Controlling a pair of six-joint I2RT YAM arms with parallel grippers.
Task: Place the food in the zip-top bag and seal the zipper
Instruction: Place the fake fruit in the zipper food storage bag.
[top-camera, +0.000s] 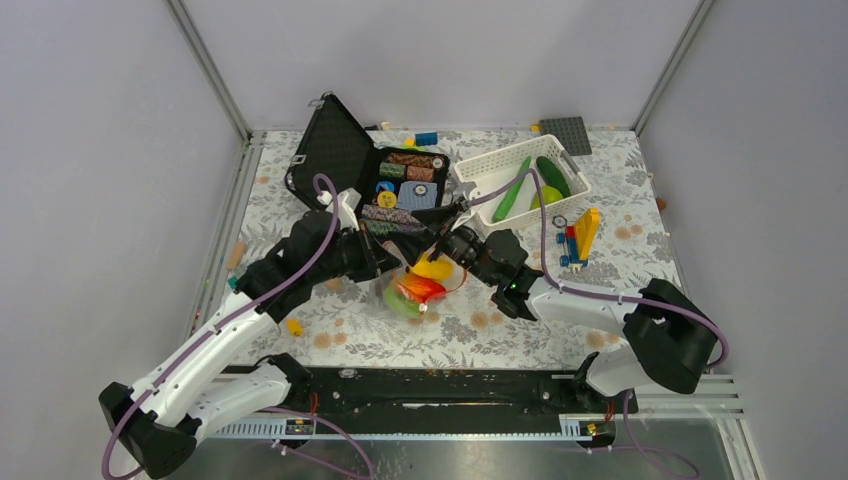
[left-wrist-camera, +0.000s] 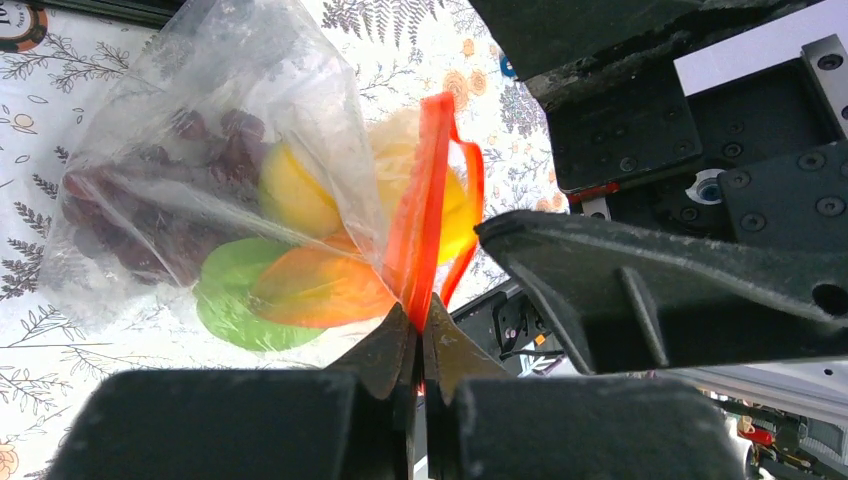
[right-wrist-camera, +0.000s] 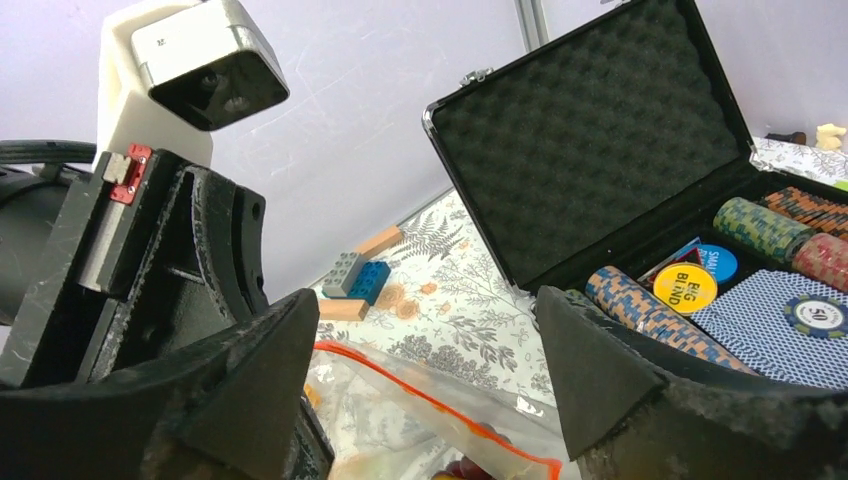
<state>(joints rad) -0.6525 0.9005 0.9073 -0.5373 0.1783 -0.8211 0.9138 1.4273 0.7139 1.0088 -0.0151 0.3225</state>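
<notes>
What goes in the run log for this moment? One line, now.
left gripper: shut on zipper | right gripper: open, empty, above zip-top bag | food: several pieces inside bag | zipper: not fully sealed

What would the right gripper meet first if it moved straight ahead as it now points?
The right gripper would probably meet the zip-top bag at its zipper first; depth is unclear.

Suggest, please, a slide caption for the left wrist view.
Left gripper pinches the red-orange zipper strip of a clear plastic bag holding toy fruit.
</notes>
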